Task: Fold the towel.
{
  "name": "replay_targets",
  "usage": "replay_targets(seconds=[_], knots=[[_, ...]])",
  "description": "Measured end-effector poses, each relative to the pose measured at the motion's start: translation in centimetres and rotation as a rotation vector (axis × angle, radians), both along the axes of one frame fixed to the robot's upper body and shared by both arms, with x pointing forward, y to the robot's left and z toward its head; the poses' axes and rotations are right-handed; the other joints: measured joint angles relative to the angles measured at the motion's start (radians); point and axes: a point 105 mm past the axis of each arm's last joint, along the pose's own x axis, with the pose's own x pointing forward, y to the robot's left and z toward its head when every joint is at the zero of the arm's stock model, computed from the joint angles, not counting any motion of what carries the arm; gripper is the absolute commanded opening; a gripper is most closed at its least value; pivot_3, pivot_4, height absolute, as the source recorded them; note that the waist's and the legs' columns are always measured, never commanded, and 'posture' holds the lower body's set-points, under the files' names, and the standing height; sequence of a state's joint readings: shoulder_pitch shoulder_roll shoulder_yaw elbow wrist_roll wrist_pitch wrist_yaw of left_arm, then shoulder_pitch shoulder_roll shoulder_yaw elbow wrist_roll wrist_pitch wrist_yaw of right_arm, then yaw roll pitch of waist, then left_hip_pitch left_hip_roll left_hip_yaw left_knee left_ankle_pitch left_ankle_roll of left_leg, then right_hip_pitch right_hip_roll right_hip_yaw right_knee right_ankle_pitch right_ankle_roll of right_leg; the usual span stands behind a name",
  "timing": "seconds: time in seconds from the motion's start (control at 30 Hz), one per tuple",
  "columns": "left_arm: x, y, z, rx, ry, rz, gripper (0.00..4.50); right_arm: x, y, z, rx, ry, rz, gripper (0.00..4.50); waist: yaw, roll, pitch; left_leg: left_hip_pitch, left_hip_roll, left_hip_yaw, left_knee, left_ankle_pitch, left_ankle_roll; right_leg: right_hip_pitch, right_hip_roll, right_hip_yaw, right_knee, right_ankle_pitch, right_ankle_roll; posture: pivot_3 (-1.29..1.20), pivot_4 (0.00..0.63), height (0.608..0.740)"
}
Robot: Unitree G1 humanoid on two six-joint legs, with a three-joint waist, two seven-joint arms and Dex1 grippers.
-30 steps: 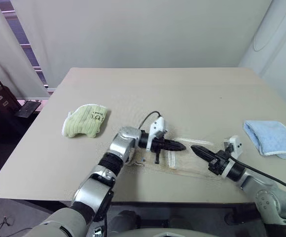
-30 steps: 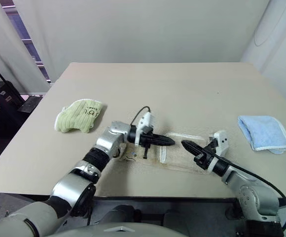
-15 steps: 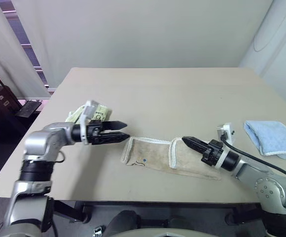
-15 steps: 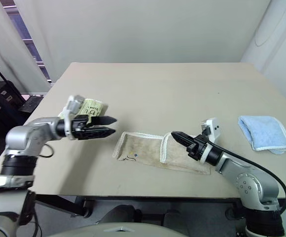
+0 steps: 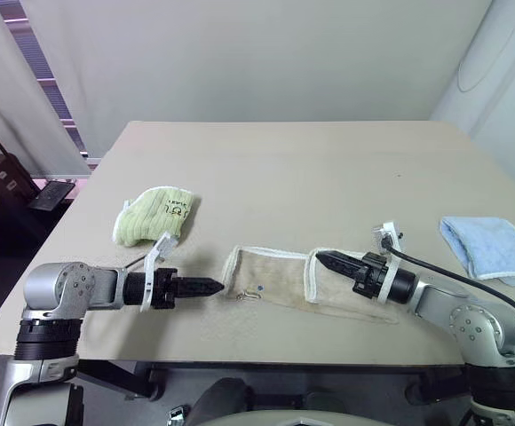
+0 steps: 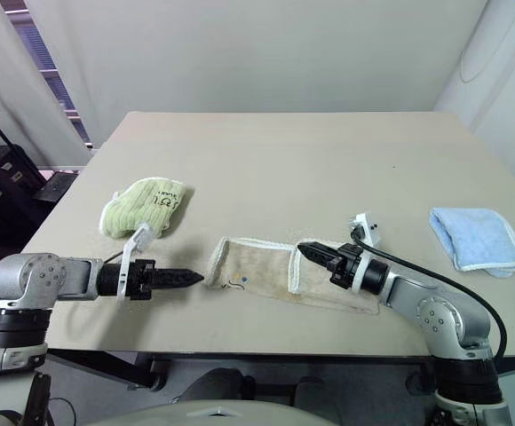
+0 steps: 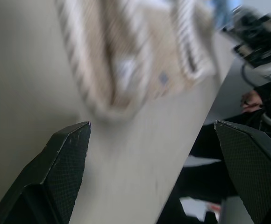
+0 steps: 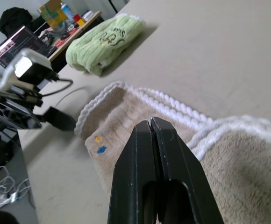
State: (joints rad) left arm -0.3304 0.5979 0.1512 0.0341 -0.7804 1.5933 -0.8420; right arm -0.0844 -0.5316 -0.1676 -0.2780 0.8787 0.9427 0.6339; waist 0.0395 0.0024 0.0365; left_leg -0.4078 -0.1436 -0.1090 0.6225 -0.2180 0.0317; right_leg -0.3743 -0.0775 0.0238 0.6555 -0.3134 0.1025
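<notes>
The towel (image 5: pixel 271 280) is a beige folded strip with white rope edging, lying flat near the table's front edge. Its right part is folded over, with a white edge running across it. My left gripper (image 5: pixel 215 286) hovers low just left of the towel's left end, pointing at it without touching. The left wrist view shows its fingers (image 7: pixel 56 177) spread wide, open and empty, with the towel (image 7: pixel 140 70) ahead. My right gripper (image 5: pixel 322 258) is shut with nothing in it, its tip (image 8: pixel 152 123) over the folded-over part of the towel (image 8: pixel 121 116).
A pale green folded towel (image 5: pixel 155 216) with black writing lies at the table's left, behind my left arm. A light blue folded towel (image 5: pixel 488 248) lies at the far right. The beige table (image 5: pixel 328 169) stretches back to a white wall.
My left gripper opened, swung out to the left and dropped near the table. The towel still lies flat. My right gripper shifted slightly left.
</notes>
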Motion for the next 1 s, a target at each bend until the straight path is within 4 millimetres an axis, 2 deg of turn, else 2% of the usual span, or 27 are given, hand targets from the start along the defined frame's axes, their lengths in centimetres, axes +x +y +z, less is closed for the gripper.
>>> replay_targets(seconds=[0.3, 0.63, 1.0], knots=[[1.1, -1.0, -0.5, -0.045, 0.060, 0.044, 4.48, 0.1, 0.0, -0.3, -0.003, 0.027, -0.023, 0.00, 0.009, 0.006, -0.003, 0.000, -0.002, 0.000, 0.000, 0.000, 0.000, 0.002, -0.002, 0.000, -0.002, 0.001, -0.003, 0.00, 0.000, 0.740], [3.4, -4.4, -0.8, -0.079, 0.094, 0.060, 4.48, 0.6, -0.4, -0.4, -0.007, 0.029, -0.078, 0.00, 0.057, 0.008, -0.004, 0.000, -0.004, 0.001, 0.000, 0.000, 0.000, 0.006, -0.005, -0.001, -0.004, 0.003, -0.006, 0.00, 0.000, 0.740], [3.9, -6.5, -0.5, -0.060, 0.091, 0.009, 4.48, 1.0, -0.9, -0.5, -0.018, 0.035, -0.132, 0.00, 0.061, 0.008, -0.004, -0.001, -0.005, 0.001, -0.001, 0.000, 0.000, 0.007, -0.005, -0.001, -0.007, 0.003, -0.005, 0.00, 0.000, 0.740]])
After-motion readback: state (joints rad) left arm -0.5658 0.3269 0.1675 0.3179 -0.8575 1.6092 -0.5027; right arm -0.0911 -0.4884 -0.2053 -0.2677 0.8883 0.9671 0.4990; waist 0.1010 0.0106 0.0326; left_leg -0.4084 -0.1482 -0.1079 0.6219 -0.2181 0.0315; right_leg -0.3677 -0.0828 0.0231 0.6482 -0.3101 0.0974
